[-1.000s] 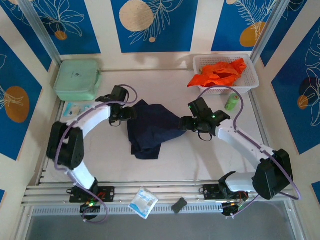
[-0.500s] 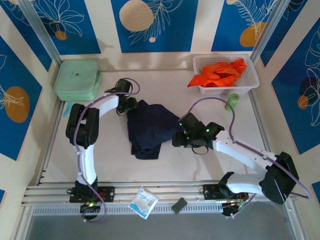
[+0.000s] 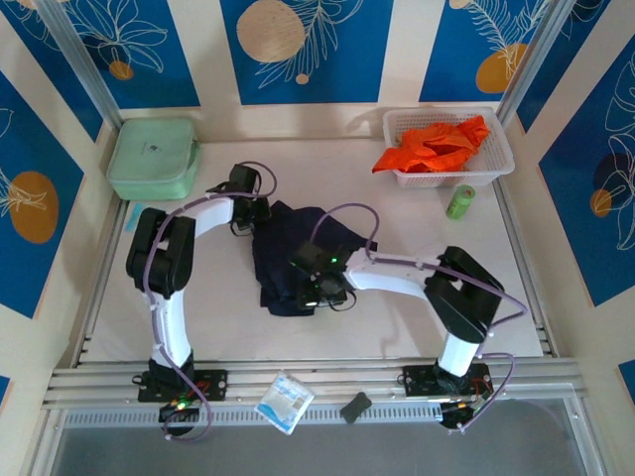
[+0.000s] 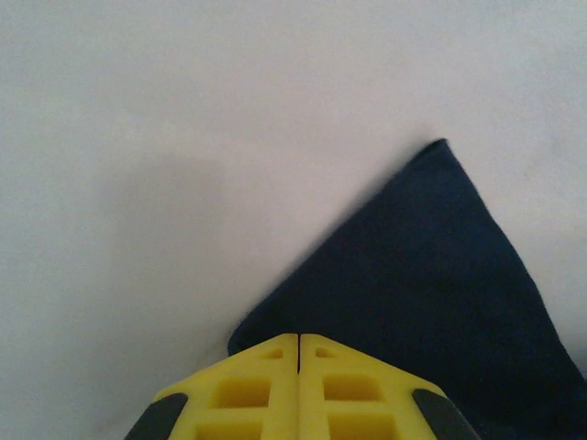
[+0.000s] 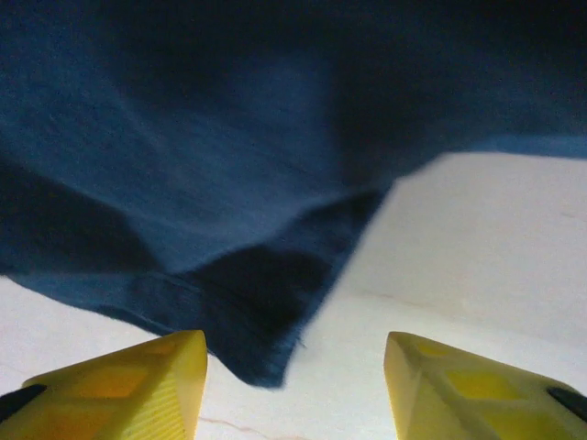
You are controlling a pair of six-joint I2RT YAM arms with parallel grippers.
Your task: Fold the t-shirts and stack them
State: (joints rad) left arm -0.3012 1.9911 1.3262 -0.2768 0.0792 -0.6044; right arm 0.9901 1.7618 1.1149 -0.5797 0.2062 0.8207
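Note:
The dark navy t-shirt (image 3: 293, 248) lies crumpled mid-table. My left gripper (image 3: 254, 212) sits at its upper left corner. In the left wrist view its yellow fingers (image 4: 248, 390) are pressed together, and the navy t-shirt (image 4: 431, 293) runs in under the tips of the left gripper (image 4: 298, 337). My right gripper (image 3: 310, 291) is low over the shirt's near edge. It stands open, and a hem corner of the shirt (image 5: 266, 339) lies on the table between the spread fingers of the right gripper (image 5: 295, 353), untouched. The orange t-shirt (image 3: 433, 145) is bunched in the basket.
A white basket (image 3: 496, 165) stands at the back right with a small green bottle (image 3: 460, 201) in front of it. The pale green zipped case (image 3: 152, 157) is at the back left. A blue-and-white packet (image 3: 285, 402) and a dark piece (image 3: 355, 406) lie on the front rail.
My right arm swept left from the shirt's right side to its near edge, its jaws narrowing. My left gripper shifted to the shirt's upper left corner and closed.

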